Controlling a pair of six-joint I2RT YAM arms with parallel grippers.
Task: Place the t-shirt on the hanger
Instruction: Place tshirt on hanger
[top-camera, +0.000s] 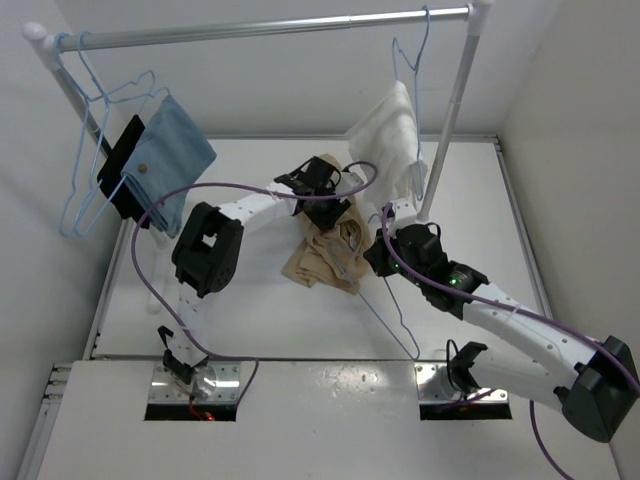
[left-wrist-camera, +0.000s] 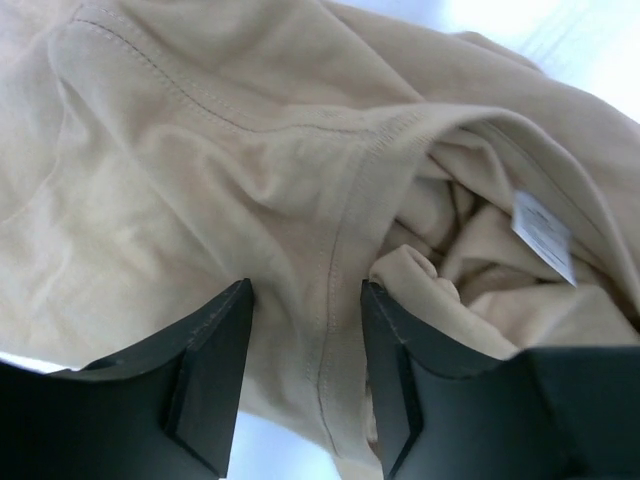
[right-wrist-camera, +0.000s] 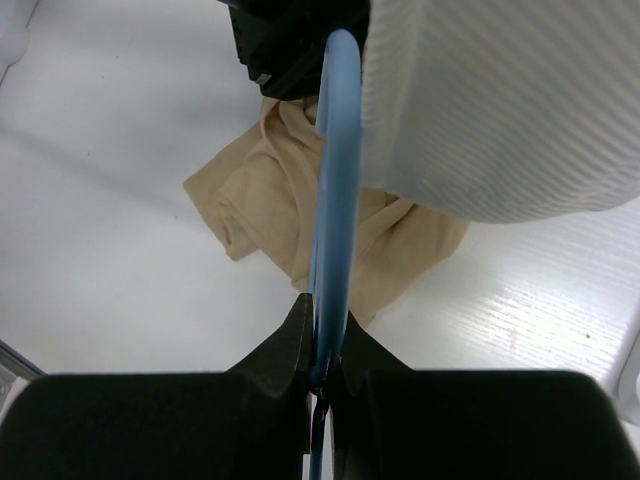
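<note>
The white counter (top-camera: 250, 320) has a clothes rail (top-camera: 270, 30) across its 12 o'clock side. The tan t-shirt (top-camera: 325, 262) lies crumpled near the counter's middle. A blue cloth (top-camera: 175, 150) hangs at 10 o'clock and a white cloth (top-camera: 395, 130) at 1 o'clock. The light-blue hanger (right-wrist-camera: 337, 150) slants away at the shirt's 4 o'clock side, its wire clamped in the closed right tool (right-wrist-camera: 320, 345). The left tool (left-wrist-camera: 305, 290) is at the shirt's 12 o'clock end, jaws parted over a seam. It isn't pinching the fabric.
</note>
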